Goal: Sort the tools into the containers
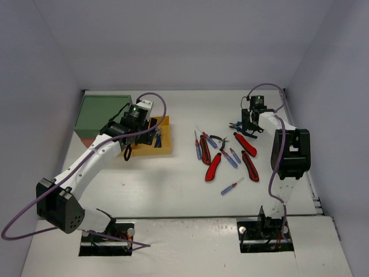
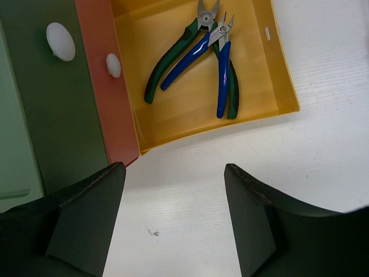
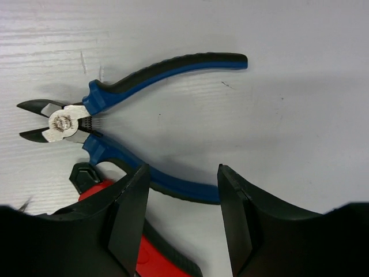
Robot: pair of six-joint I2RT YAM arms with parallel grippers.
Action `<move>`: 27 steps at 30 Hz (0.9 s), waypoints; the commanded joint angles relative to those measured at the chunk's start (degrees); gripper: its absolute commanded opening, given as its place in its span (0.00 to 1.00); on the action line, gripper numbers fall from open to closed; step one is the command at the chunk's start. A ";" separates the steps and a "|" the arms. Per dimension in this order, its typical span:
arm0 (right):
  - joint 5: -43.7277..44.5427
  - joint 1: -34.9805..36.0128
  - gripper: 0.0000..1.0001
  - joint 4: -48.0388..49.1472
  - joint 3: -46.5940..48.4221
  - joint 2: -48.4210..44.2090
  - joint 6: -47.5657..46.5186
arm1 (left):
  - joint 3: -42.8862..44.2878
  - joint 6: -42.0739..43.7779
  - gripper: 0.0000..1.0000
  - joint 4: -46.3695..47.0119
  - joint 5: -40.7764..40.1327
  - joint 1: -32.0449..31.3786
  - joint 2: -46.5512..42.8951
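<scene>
the work surface was a matte white table (image 1: 173,196), faintly ribbed in the close views, closed in on three sides by plain pale grey walls (image 1: 173,40), with the two arm bases bolted at its near edge. at the far left stood the small cabinet (image 1: 104,112), green on top, with an orange-red drawer (image 2: 109,104) below it pushed in and the yellow drawer (image 2: 173,124) pulled out onto the table. in the yellow drawer lay green-handled pliers (image 2: 157,78) and blue-handled pliers (image 2: 222,81), crossed over one another with their jaws toward the far wall of the drawer. the left gripper (image 2: 173,213) hung above bare table just in front of that drawer's open end, its fingers spread wide with nothing between them and the two stored pliers well ahead of its tips. the unsorted tools lay in the middle and right of the table: red-and-black utility knives (image 1: 213,167), blue-and-red screwdrivers (image 1: 230,187) and small dark-handled pliers (image 1: 216,140), loosely strewn, some touching or overlapping. at the far right of the spread, blue-and-black diagonal cutters (image 3: 161,68) lay flat, handles splayed and cutting jaws parted. the right gripper (image 3: 181,196) stood over them with its fingers partly apart, not clamped; the nearer handle of the cutters ran across the gap between the fingertips, and whether either pad touched it could not be told. one red utility knife (image 3: 153,254) lay just beside that handle, partly hidden under the left finger (image 3: 127,219).
</scene>
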 commanded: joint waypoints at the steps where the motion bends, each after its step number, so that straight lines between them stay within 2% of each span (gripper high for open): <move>1: -5.75 -0.47 0.46 1.25 1.84 1.75 -2.23 | 1.16 1.02 0.66 2.02 -0.12 0.45 -1.40; 17: -16.24 0.34 0.36 2.15 0.15 0.51 1.63 | 1.23 1.06 0.66 1.85 0.74 0.54 -1.17; 20: -13.70 1.11 0.36 2.37 1.08 -1.59 1.86 | 1.23 1.06 0.66 1.85 0.74 0.54 -0.92; 24: -5.44 0.93 0.36 2.91 2.35 -4.25 -0.23 | 1.30 1.06 0.66 1.76 1.23 0.52 -0.47; 27: -4.36 0.25 0.38 3.42 3.34 -4.26 -4.47 | 1.46 0.81 0.66 1.67 2.23 0.54 -0.36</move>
